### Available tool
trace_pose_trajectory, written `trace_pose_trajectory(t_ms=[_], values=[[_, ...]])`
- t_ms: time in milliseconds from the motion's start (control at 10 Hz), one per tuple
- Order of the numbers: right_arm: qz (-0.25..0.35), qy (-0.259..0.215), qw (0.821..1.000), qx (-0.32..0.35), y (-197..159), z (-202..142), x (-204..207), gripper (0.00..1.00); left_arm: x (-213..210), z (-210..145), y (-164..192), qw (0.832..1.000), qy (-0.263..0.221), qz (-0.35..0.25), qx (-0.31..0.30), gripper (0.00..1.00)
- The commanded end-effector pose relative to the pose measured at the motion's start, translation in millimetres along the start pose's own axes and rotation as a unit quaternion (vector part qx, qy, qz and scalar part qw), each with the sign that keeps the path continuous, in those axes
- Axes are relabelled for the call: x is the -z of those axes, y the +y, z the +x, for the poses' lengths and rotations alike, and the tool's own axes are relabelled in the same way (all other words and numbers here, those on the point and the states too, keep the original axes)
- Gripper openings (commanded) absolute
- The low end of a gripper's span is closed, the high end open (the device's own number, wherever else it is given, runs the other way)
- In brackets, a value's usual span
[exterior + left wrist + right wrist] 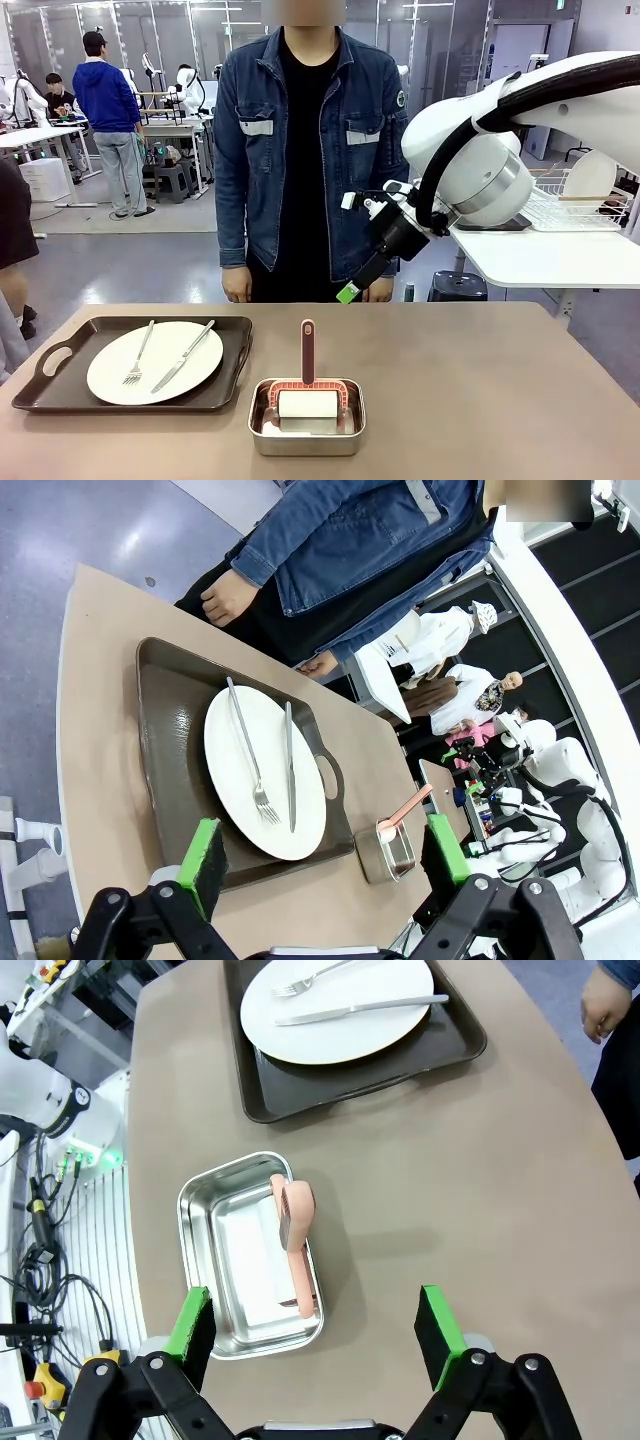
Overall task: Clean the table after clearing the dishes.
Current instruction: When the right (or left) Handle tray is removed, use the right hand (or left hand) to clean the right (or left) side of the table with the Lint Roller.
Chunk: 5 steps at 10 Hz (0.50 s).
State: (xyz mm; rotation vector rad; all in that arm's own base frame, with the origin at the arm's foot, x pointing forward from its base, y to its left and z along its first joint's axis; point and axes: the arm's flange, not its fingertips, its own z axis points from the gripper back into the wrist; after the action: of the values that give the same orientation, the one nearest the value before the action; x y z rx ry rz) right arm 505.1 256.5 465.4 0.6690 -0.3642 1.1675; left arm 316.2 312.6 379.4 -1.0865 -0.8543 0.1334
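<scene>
Hovering released over the surface's [480, 400] far side, our right end effector [352, 288] hangs right of the tray [40, 385] bearing plate [110, 375], fork [139, 358] and knife [182, 358]; a steel pan [258, 425] with roller [307, 400] sits nearer us.

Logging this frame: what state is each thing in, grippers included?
Left gripper, open, holding nothing.
Right gripper, open, holding nothing, raised above the table.
Tray, on the table, carrying the plate.
Plate, bare apart from the fork and knife lying on it.
Steel pan, on the table, holding the lint roller.
Lint roller, resting in the pan, handle sticking up.
</scene>
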Motion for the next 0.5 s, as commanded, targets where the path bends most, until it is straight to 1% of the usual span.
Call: trace_pose_trajectory(t_ms=[0, 100, 200, 300, 400], values=[[0.0, 0.0, 1.0, 0.0, 0, 0, 0, 1.0, -3, 0, 0, 1.0, -0.002, -0.006, 0.008, 1.0], [0.018, -0.023, 0.999, 0.042, -9, -9, -10, 1.0, -3, 0, 0, 1.0, -0.002, -0.006, 0.008, 1.0], [0.053, -0.041, 0.993, 0.098, -19, -24, -25, 1.0, -3, 0, 0, 1.0, -0.002, -0.006, 0.008, 1.0], [0.088, -0.066, 0.981, 0.159, -26, -46, -38, 1.0, -3, 0, 0, 1.0, -0.002, -0.006, 0.008, 1.0], [0.113, -0.102, 0.968, 0.201, -31, -69, -49, 1.0, -3, 0, 0, 1.0, -0.002, -0.006, 0.008, 1.0]])
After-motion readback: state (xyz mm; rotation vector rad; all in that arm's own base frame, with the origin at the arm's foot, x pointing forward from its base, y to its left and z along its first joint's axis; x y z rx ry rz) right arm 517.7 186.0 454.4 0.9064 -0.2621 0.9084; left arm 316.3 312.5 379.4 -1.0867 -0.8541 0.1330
